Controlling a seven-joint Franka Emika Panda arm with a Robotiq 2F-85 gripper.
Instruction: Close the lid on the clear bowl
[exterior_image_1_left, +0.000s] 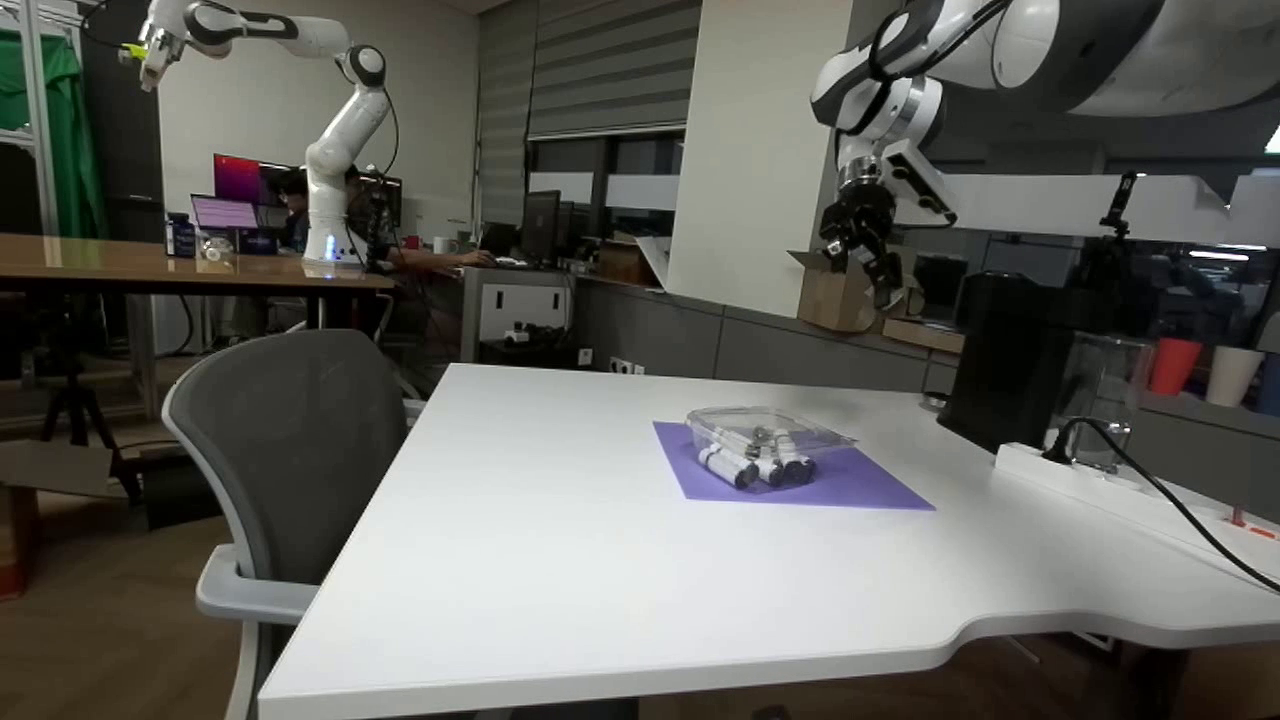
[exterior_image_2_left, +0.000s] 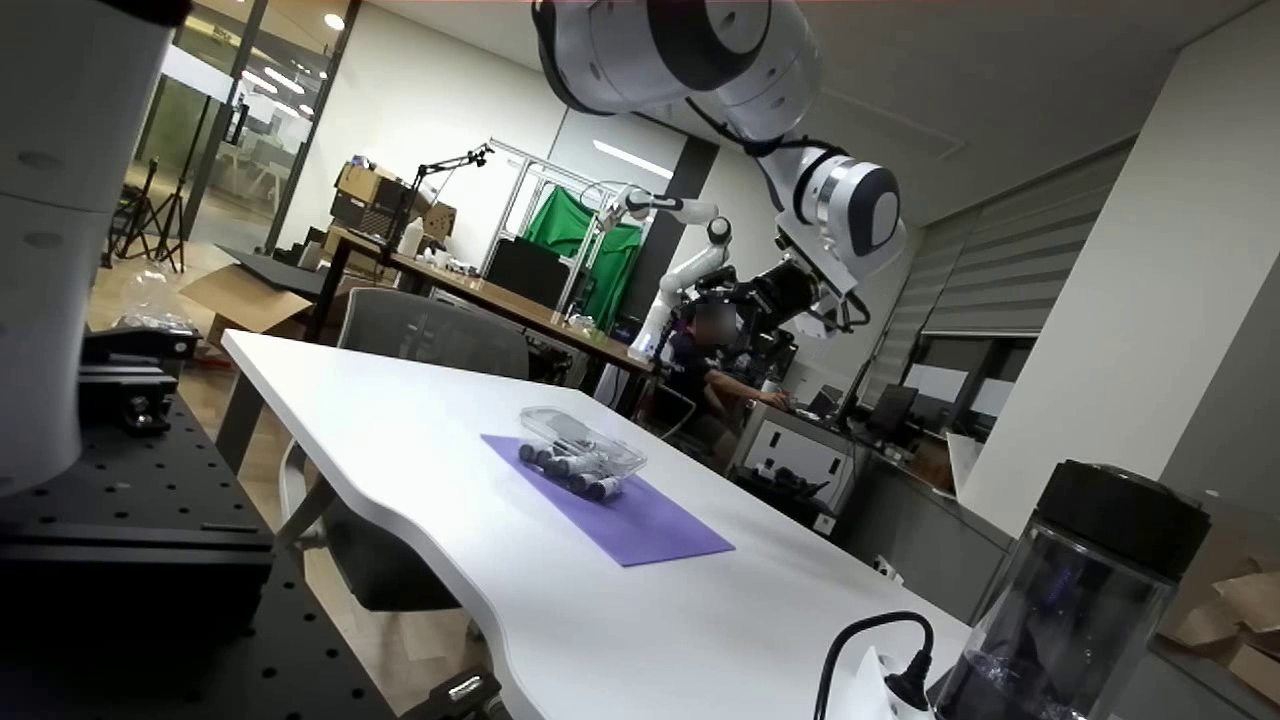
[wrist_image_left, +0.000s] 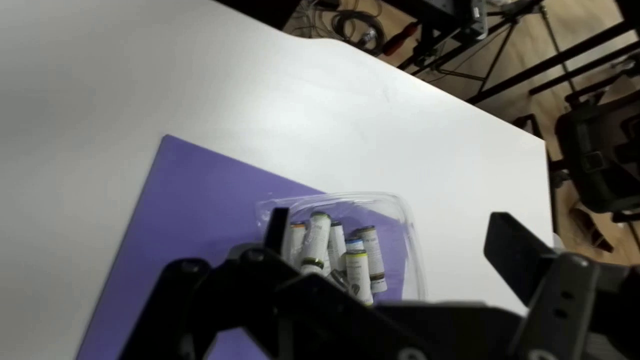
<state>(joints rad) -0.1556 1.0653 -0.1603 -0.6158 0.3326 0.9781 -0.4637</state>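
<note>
White arm (exterior_image_1_left: 1030, 45) — dark bands (exterior_image_2_left: 700, 40), black cable (exterior_image_2_left: 545, 45) alongside — black, blocky fingers (wrist_image_left: 515, 257).

Robot lab, I'd say, with some office mixed in. Got company: another arm (exterior_image_1_left: 345, 130) on brown desk (exterior_image_1_left: 120, 260) beyond my table (exterior_image_1_left: 530, 560). White robot base (exterior_image_2_left: 40, 260) on black plate (exterior_image_2_left: 300, 650) full of holes, proper lab gear. Plus tripods (exterior_image_2_left: 172, 220), green cloth (exterior_image_2_left: 612, 275) by metal frame (exterior_image_1_left: 36, 120), piled boxes (exterior_image_2_left: 358, 185), coiled cable (wrist_image_left: 338, 25) below table edge. Office side: laptop (exterior_image_1_left: 224, 214) and monitor (exterior_image_1_left: 236, 180) both lit, too small for me to read, seated person (exterior_image_2_left: 690, 368), window blinds (exterior_image_1_left: 615, 65), grey chair (exterior_image_1_left: 300, 450) beside my table, glass wall (exterior_image_2_left: 275, 140), power strip (exterior_image_1_left: 1150, 520) with plug in.
</note>
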